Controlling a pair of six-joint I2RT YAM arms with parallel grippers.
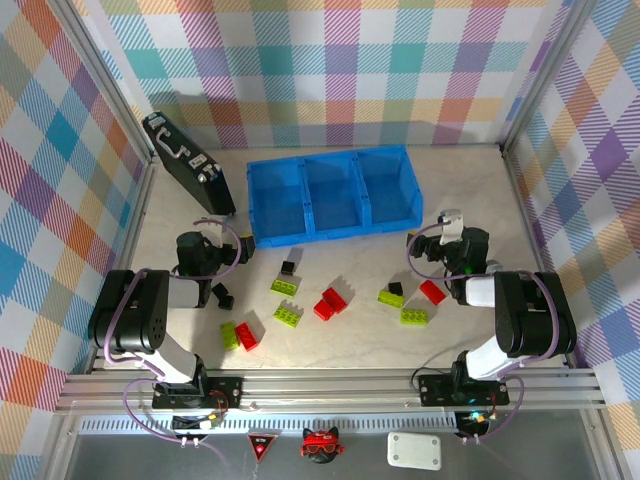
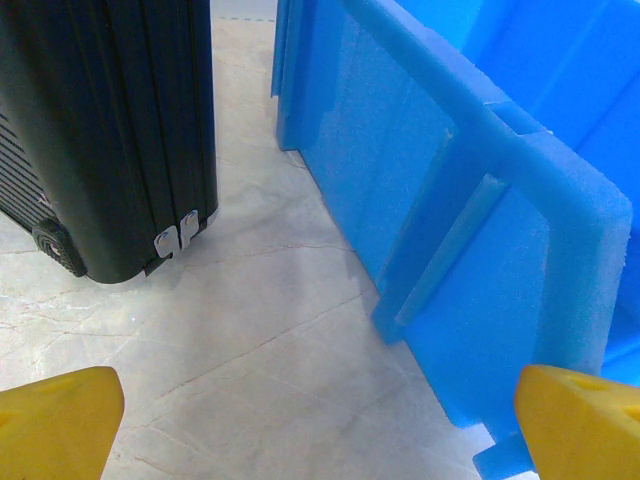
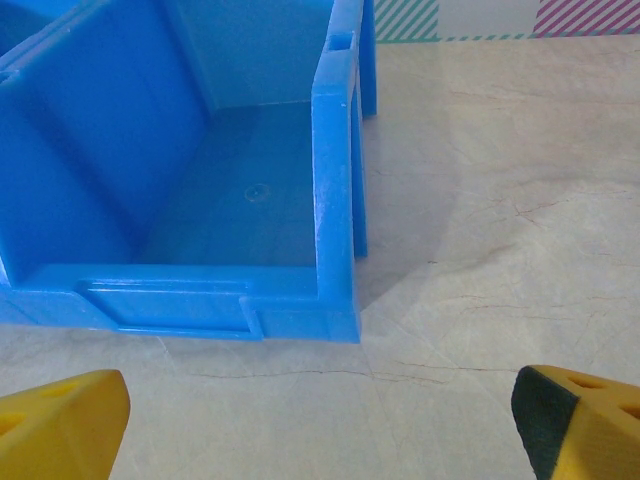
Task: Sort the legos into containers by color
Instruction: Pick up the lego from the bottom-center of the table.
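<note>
The containers (image 1: 303,190) are three joined blue compartments at the back centre, and all look empty. Legos lie scattered in front of them: lime green ones (image 1: 284,286) (image 1: 414,316), red ones (image 1: 325,309) (image 1: 432,292) and small black ones (image 1: 288,268) (image 1: 395,288). My left gripper (image 1: 212,240) (image 2: 320,425) is open over bare table, with the containers' left front corner (image 2: 450,200) just ahead to the right. My right gripper (image 1: 447,243) (image 3: 320,425) is open over bare table too, facing the containers' right front corner (image 3: 335,200). Nothing is between either pair of yellow fingertips (image 2: 60,420) (image 3: 60,420).
A black case with silver latches (image 1: 188,163) (image 2: 110,130) stands tilted at the back left, close to the left gripper. Checked walls close in the table on three sides. More red and green bricks (image 1: 246,336) lie near the left arm's elbow.
</note>
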